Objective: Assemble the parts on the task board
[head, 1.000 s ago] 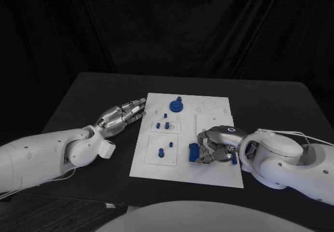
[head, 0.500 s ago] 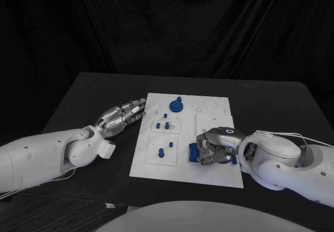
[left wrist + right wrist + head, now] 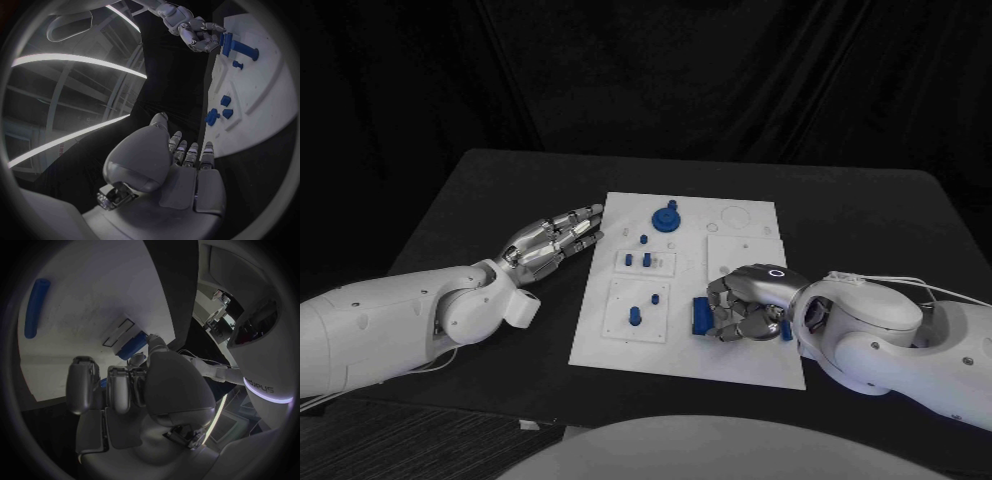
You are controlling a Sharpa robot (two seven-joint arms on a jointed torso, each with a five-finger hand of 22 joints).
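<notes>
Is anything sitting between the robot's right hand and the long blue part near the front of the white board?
Nothing visible does. The right hand is curled directly at the long blue rectangular part on the white task board, fingers above it.

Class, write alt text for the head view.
The right hand curls over blue parts at the white task board's near right. The left hand is held open above the black table beside the board's left edge.
</notes>
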